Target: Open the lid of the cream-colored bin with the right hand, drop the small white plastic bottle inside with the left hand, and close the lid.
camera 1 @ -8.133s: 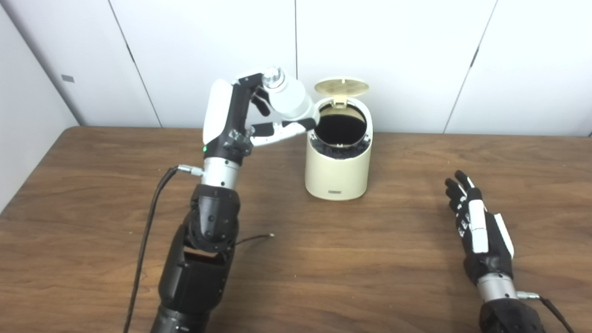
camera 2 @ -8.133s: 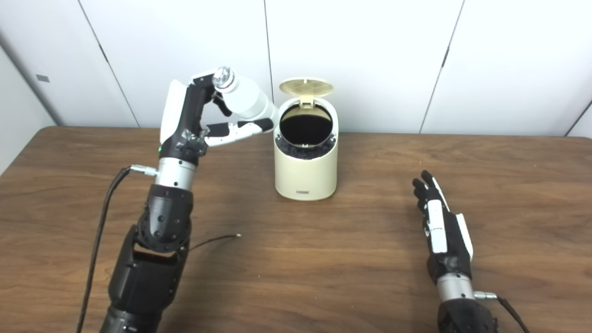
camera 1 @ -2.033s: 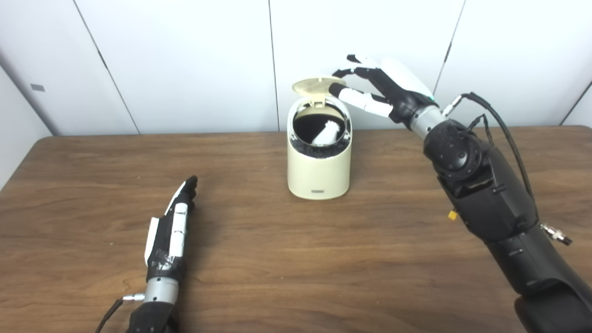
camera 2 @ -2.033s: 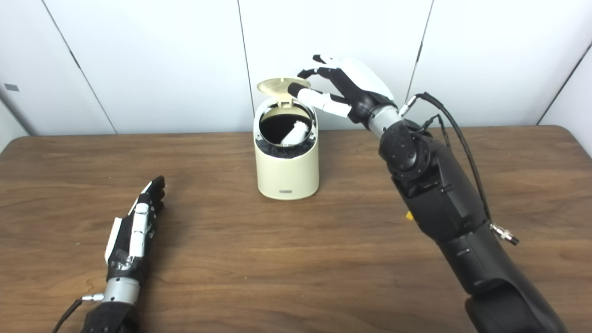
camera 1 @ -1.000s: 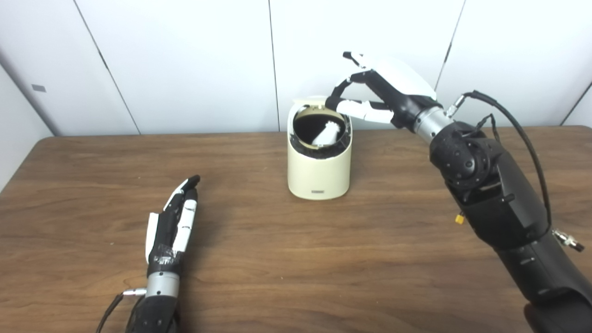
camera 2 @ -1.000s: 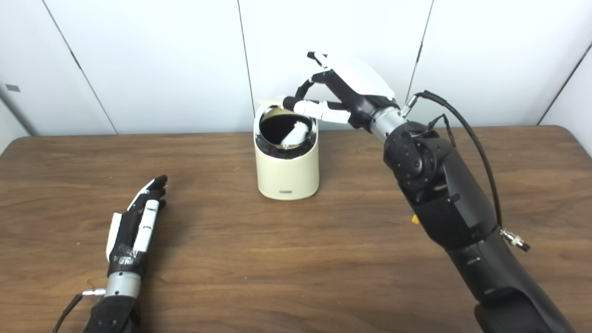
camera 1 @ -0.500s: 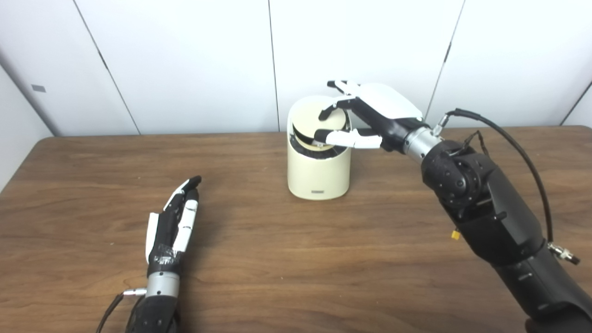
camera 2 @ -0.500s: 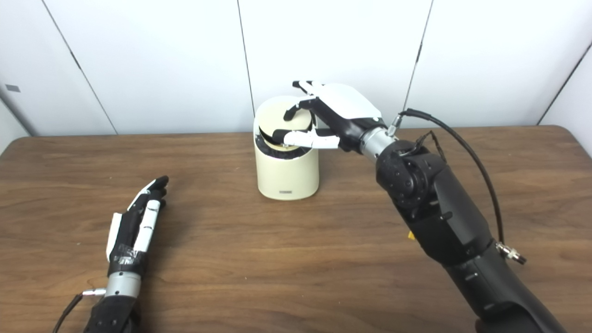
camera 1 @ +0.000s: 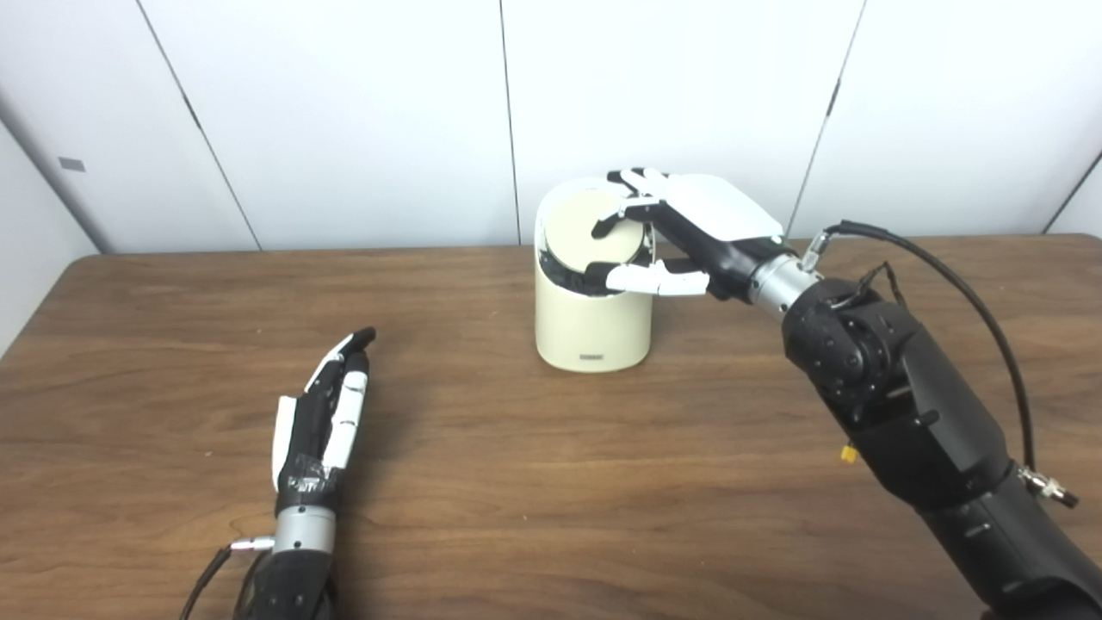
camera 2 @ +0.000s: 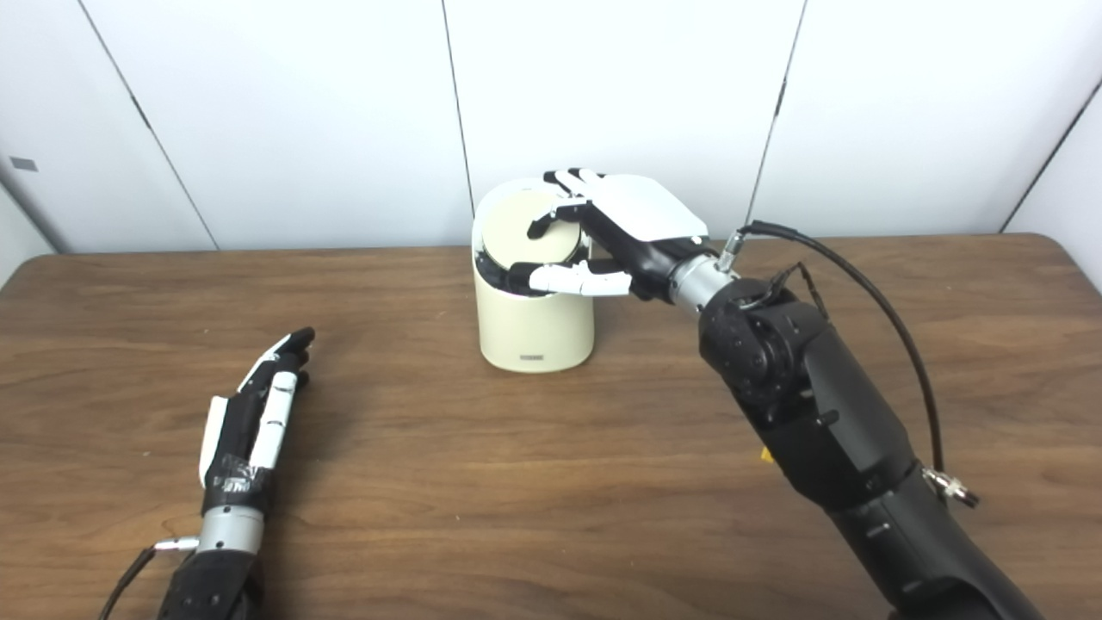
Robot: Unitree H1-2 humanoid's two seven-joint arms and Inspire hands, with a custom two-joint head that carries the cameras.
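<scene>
Cream bin (camera 1: 592,323) upright — lid (camera 1: 594,237) nearly shut.

small dark label low on the bin (camera 1: 591,356) front, too small to read, no other text

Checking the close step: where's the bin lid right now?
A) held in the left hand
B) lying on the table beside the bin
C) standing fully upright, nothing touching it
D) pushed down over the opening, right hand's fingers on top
D: the lid lies nearly flat over the bin, with the right hand reaching over it and its fingers on top.
</scene>
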